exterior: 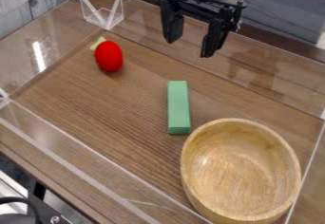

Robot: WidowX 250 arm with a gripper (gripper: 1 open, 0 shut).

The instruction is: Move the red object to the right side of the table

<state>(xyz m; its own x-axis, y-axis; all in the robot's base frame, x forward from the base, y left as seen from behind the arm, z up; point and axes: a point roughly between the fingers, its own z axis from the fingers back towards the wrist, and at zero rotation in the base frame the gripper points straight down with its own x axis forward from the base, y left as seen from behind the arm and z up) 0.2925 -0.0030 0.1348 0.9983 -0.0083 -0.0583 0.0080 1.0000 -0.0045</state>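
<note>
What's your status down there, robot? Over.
Fingers open, holding nothing. Red object on the table, untouched. Green block and wooden bowl sit apart from it.

Soft, even indoor light, pale sheen across the wood, slightly blurred detail.

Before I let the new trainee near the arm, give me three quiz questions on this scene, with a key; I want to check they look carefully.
1. True or false: the green block lies inside the wooden bowl.
2. Which is nearer the wooden bowl: the red object or the green block?
3. Fill in: the end effector hangs with its fingers ____ (open or shut).

Key: 1. False; it lies on the tabletop outside the bowl. 2. The green block. 3. Open.
</note>
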